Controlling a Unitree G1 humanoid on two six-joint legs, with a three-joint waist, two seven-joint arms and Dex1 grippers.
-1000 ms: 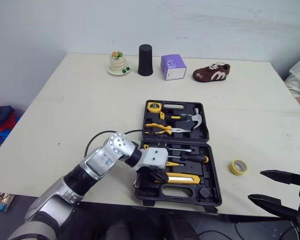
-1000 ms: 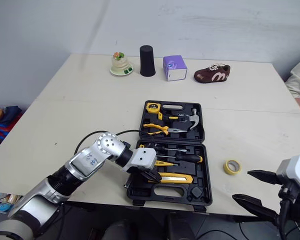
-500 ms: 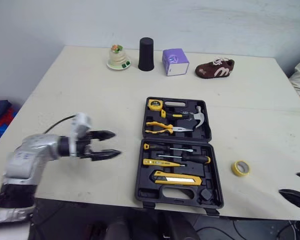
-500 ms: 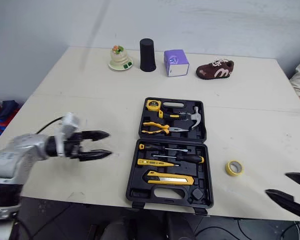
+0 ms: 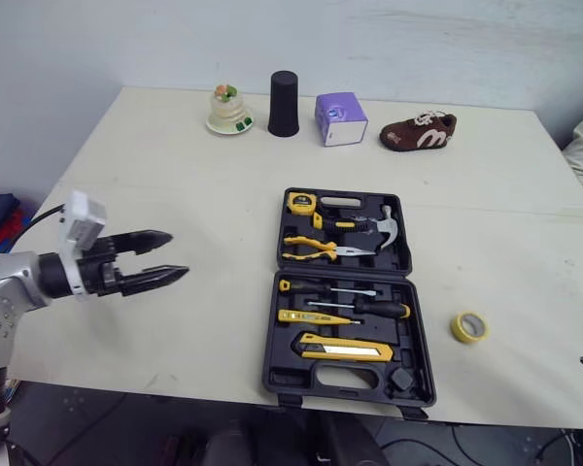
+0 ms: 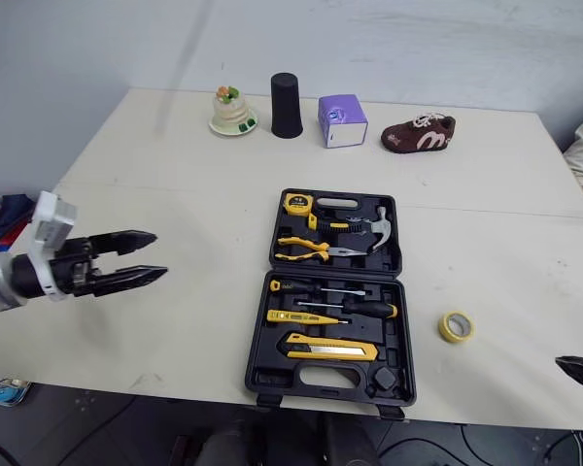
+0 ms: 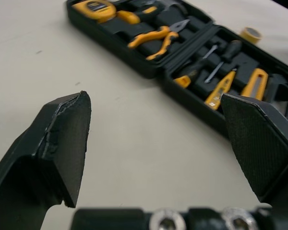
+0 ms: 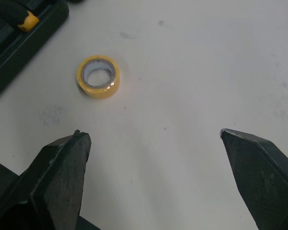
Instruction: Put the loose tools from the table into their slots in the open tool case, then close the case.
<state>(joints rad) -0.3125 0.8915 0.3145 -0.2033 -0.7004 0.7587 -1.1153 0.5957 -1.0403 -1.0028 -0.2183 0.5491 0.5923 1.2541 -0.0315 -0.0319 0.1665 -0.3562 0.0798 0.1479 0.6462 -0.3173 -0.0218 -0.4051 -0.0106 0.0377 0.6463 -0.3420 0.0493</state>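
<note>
Tool case [image 5: 275, 374]: matt black moulded plastic. Hammer head [image 5: 387, 221] gleams, polished metal. The table [image 5: 175, 175] is smooth, matt cream, faintly scuffed. Tape roll [image 8: 102, 88] looks glossy yellow; left pincer [image 7: 153, 98] pads [image 7: 69, 136] finely textured black.

Tape roll [image 5: 468, 326] — right of case [image 5: 270, 335]

A yellow tape roll [image 8: 98, 75] lay flat on the pale table [image 8: 197, 67], near the black tool case [image 8: 19, 40]. The right gripper [image 8: 153, 135] hung clear of the roll, fingers spread wide.
</note>
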